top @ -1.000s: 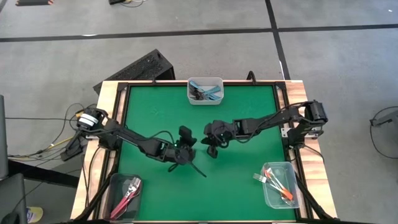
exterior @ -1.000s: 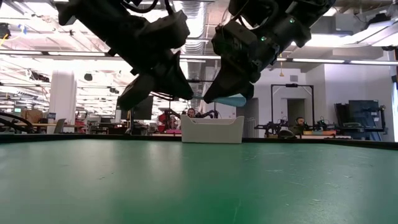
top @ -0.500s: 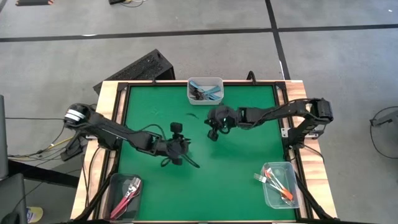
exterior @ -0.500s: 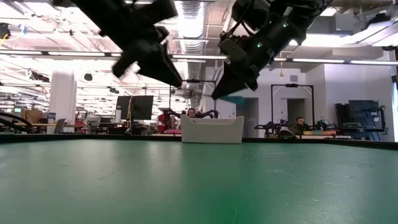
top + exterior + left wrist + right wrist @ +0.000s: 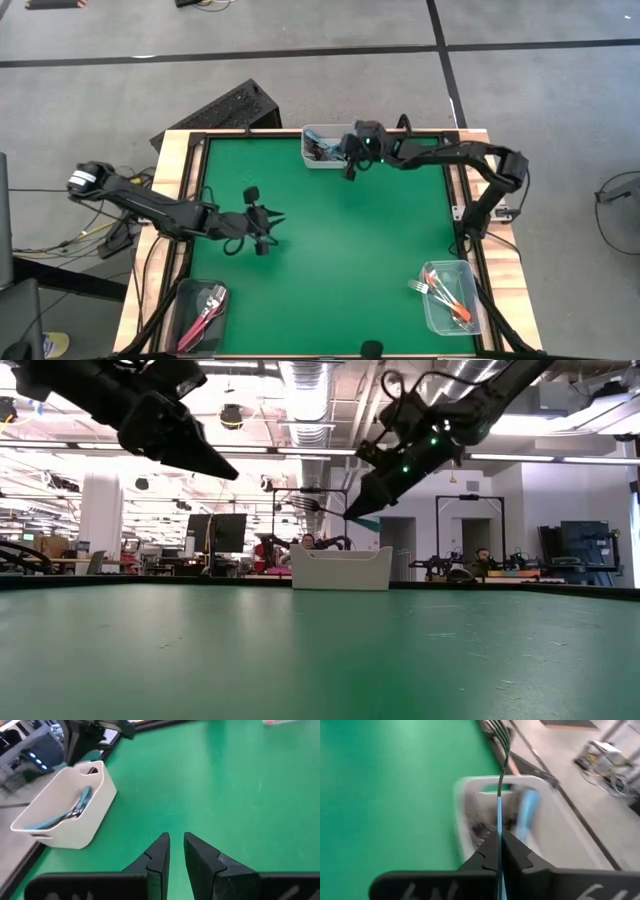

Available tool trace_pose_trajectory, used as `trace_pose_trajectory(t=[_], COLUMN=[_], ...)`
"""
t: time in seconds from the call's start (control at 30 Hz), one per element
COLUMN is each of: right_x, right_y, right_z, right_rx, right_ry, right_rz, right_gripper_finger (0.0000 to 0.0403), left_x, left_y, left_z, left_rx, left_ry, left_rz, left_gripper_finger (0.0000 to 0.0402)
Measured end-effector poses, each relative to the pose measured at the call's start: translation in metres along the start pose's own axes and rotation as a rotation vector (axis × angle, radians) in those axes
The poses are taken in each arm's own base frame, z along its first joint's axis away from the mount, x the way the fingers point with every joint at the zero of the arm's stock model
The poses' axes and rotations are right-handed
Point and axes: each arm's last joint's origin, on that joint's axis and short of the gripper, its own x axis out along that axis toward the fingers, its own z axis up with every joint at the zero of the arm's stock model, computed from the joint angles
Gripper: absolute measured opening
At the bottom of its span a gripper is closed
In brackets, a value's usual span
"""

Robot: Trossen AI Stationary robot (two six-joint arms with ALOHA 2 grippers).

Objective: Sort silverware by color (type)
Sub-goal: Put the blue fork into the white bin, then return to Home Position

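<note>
**Blue fork carried up to the white bin**

Moved from mid-frame to the top centre of the high view: right gripper (image 5: 349,170), now hanging at the right-hand edge of the white bin (image 5: 312,133). Drawn back toward the left-centre of that view: left gripper (image 5: 270,217), holding nothing, fingers (image 5: 159,854) a narrow slit apart over bare green mat (image 5: 370,250).

Pinched tight in the right gripper (image 5: 499,842): a light-blue fork (image 5: 499,807) (thin plastic handle, dark metal neck, silver tines). Long axis in line with the fingers, tines leading out past the tips; seen in the low view (image 5: 318,506) up in the upper middle of the frame, running nearly level, tines toward frame left, above the bin (image 5: 340,568).

Already lying in the bin: more blue-handled forks (image 5: 65,815). At lower left of the high view, a black container (image 5: 190,315) with pink-red forks (image 5: 207,307); at lower right, another container (image 5: 432,318) with orange forks (image 5: 447,293).
</note>
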Motion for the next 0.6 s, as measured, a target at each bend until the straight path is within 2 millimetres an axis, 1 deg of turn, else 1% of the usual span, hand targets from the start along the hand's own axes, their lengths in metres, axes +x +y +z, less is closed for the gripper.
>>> trace_pose_trajectory(t=[0.13,0.23,0.33,0.43,0.53,0.6], right_x=[0.002,0.001,0.001,0.001,-0.001,-0.006], right_y=[-0.024,-0.032,-0.034,-0.034,-0.030,-0.030], right_z=[-0.008,-0.010,-0.010,-0.009,-0.010,-0.010], right_rx=[0.030,0.040,0.065,0.080,0.236,0.321], right_ry=[0.029,0.024,0.002,-0.010,0.033,0.050], right_rz=[-0.052,-0.063,-0.029,-0.022,-0.067,-0.059], right_gripper_finger=[0.0043,0.0071,0.0108,0.0152,0.0193,0.0207], left_x=[-0.010,-0.014,-0.016,-0.016,-0.015,-0.016], left_y=[0.006,0.009,0.013,0.015,0.015,0.015], left_z=[0.001,0.003,0.005,0.005,0.005,0.005], left_rx=[-0.052,-0.066,-0.092,-0.099,-0.120,-0.141], left_ry=[-0.028,-0.045,-0.058,-0.058,-0.057,-0.058], left_rz=[-0.002,0.025,0.081,0.097,0.087,0.076], left_gripper_finger=[0.0046,0.0046,0.0046,0.0046,0.0046,0.0046])
